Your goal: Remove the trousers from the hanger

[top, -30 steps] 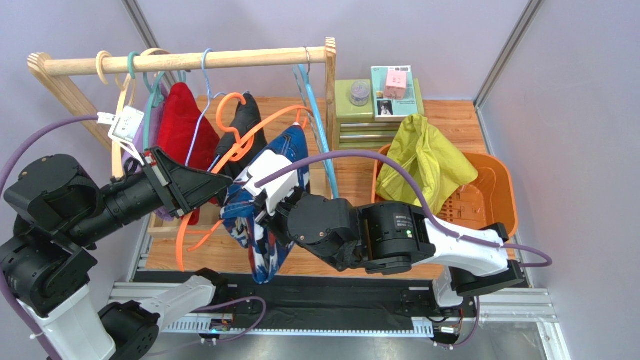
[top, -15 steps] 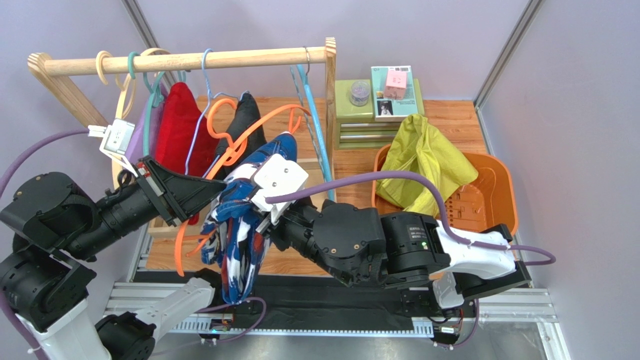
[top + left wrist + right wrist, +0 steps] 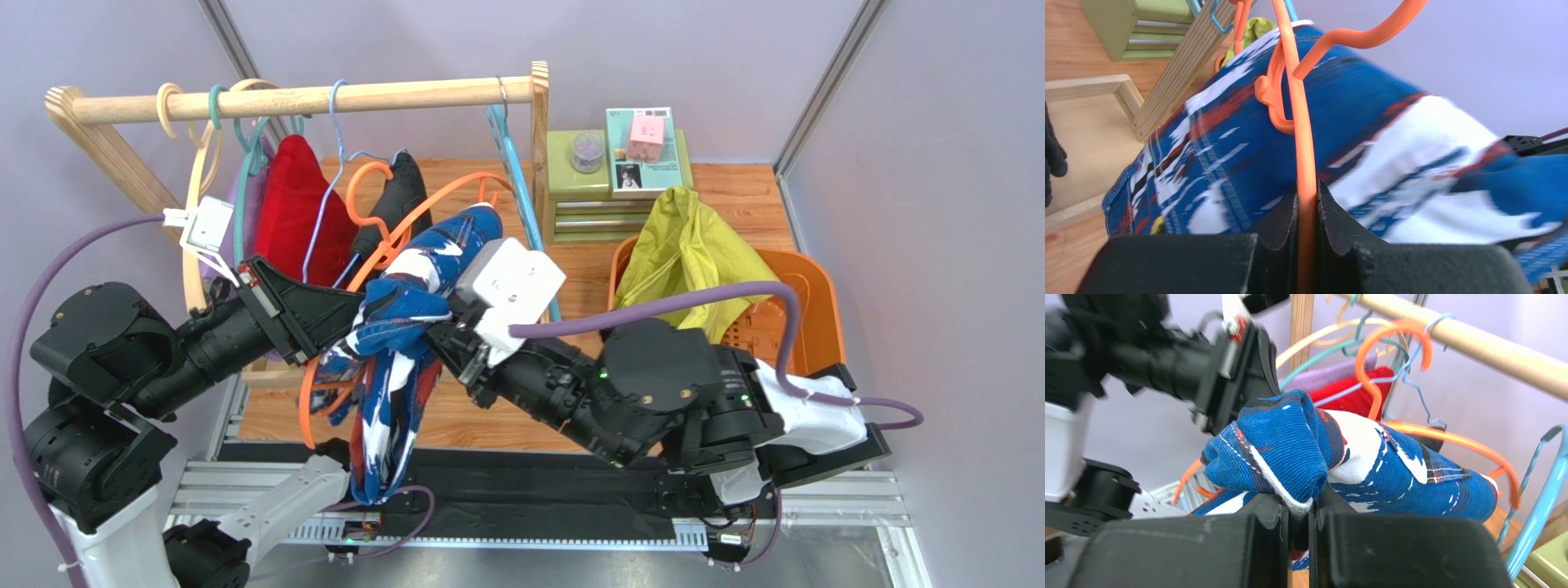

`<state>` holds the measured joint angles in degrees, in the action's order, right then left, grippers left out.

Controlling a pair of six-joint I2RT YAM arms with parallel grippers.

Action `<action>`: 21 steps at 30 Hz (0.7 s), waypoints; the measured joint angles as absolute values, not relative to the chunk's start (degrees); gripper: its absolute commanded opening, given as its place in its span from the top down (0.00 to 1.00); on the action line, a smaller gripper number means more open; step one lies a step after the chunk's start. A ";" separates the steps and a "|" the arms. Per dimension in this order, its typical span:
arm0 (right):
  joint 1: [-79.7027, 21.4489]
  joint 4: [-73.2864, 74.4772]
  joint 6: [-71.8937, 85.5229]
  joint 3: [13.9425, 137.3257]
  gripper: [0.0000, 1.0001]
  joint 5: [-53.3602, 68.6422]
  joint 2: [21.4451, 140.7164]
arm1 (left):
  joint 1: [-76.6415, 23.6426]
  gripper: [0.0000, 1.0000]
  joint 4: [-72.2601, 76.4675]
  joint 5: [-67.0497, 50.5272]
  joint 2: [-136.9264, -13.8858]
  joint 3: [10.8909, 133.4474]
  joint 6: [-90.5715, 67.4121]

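The right pincer (image 3: 1300, 508) was shut tight on a fat fold of the blue trousers (image 3: 1290, 447). The cloth bulged up over its two black fingers. The left pincer (image 3: 1307, 202) was shut too, and it held the thin bar of the orange hanger (image 3: 1303, 141) between its tips.

A second before, the blue trousers hung flat and straight down over the hanger, and the right pincer was pressed in against them. Now the right arm had moved upward and pulled the cloth with it. The trousers were bunched up and twisted. One part stretched up along the hanger bar and a long end hung down low in front of the left arm.

So the pull had begun, but the job was not done. In the left wrist view the blue cloth lay right behind the orange bar, so I think it was still draped over the hanger. It probably needed one more good tug away from the left pincer to slip free.

The yellow-green trousers (image 3: 693, 251) already lay in the orange basket (image 3: 816, 306), well away from the wooden rail (image 3: 307, 98).
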<state>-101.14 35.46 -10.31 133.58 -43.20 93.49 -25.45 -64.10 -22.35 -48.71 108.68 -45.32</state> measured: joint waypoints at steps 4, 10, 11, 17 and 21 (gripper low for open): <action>-101.60 32.82 -13.30 135.44 1.00 -41.50 92.55 | -25.45 1.00 -64.07 -21.08 -48.14 106.56 -46.37; -102.08 29.17 -16.45 137.34 1.00 -40.16 91.81 | -25.41 1.00 -64.79 -19.16 -47.75 106.17 -46.61; -102.45 28.91 -16.88 137.34 1.00 -40.03 91.53 | -25.41 1.00 -64.90 -18.92 -47.62 106.17 -46.65; -106.00 28.12 -19.57 137.23 1.00 -40.27 89.27 | -25.41 1.00 -65.76 -18.44 -47.51 106.17 -46.65; -108.51 27.22 -19.62 137.19 1.00 -39.53 86.21 | -25.41 1.00 -66.28 -17.37 -47.79 106.24 -46.35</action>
